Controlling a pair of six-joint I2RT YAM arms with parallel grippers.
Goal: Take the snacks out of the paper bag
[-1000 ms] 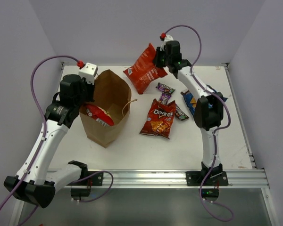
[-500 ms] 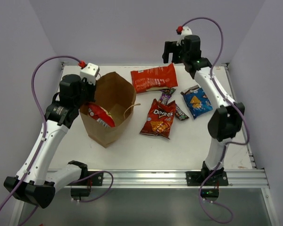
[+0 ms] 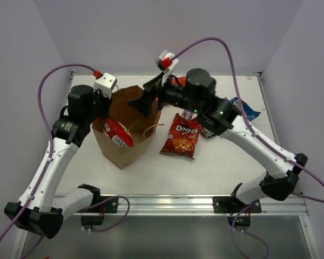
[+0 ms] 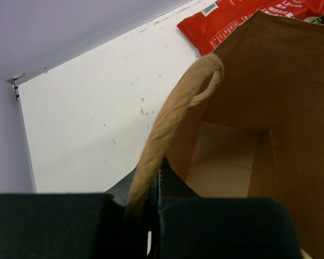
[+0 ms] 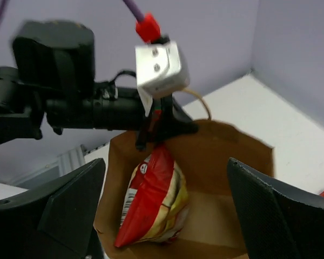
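The tall brown paper bag (image 3: 127, 143) stands open on the left of the table. My left gripper (image 3: 104, 106) is shut on its twisted handle (image 4: 173, 124) at the far-left rim. A red-white-yellow snack bag (image 5: 154, 199) leans inside against the left wall. My right gripper (image 5: 167, 216) hangs open just above the bag's mouth, nothing between its fingers. Out on the table lie a red Doritos bag (image 3: 181, 137), a red chip bag (image 4: 243, 16), a blue bag (image 3: 244, 109) partly hidden by the right arm, and small dark candy bars (image 3: 207, 131).
The right arm stretches across the table's middle over the loose snacks. A metal rail (image 3: 205, 200) runs along the near edge. Purple walls close the back and both sides.
My right gripper let go of the red chip bag at the back of the table, opened, and swung left to hover over the paper bag's mouth. The left arm stayed put.
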